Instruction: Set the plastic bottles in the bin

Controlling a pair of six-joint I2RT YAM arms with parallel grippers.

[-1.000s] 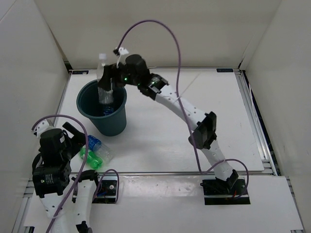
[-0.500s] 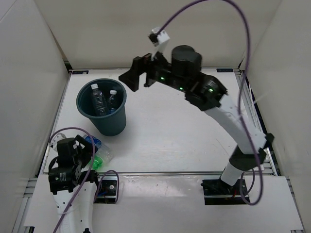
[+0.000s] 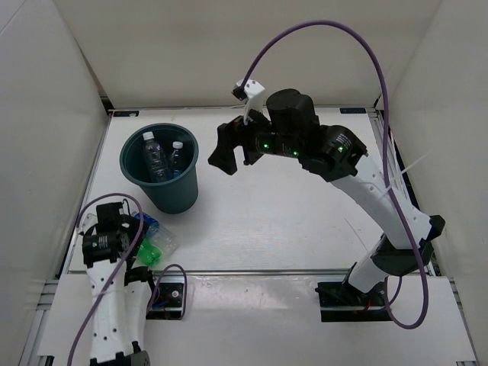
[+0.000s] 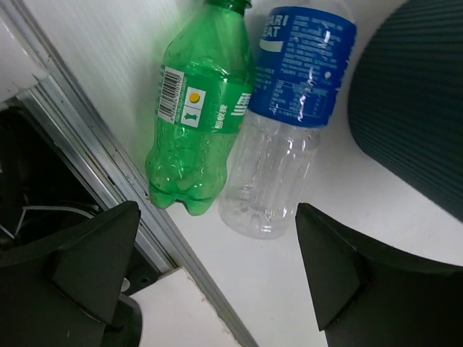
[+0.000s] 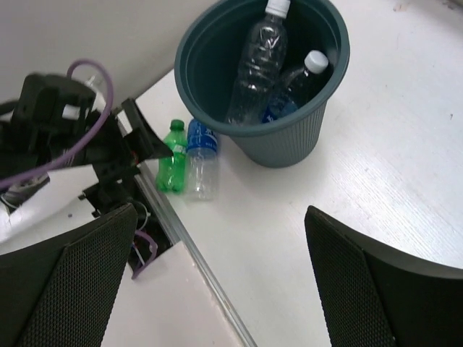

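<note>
White table (image 3: 305, 221), pale walls (image 3: 229, 46) on three sides (metal rail (image 3: 267, 271) nearest). Two bottles (image 3: 155, 158) stand in the bin (image 3: 179, 197) at the left. The green bottle (image 4: 199, 123) and blue-labelled bottle (image 4: 289, 108) lie just near of it, under the wide left gripper (image 4: 217, 217); the right gripper (image 5: 221, 211) hangs wide, holding nothing.

White table (image 3: 267, 221), matte surface. Plain white walls (image 3: 46, 114) close it on three sides. Aluminium rail (image 3: 252, 271) runs along the near edge, with a white panel (image 3: 252, 328) just nearer.

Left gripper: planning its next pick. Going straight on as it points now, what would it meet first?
Likely the green bottle and the blue-labelled bottle, lying side by side on the table; which first is unclear.
</note>
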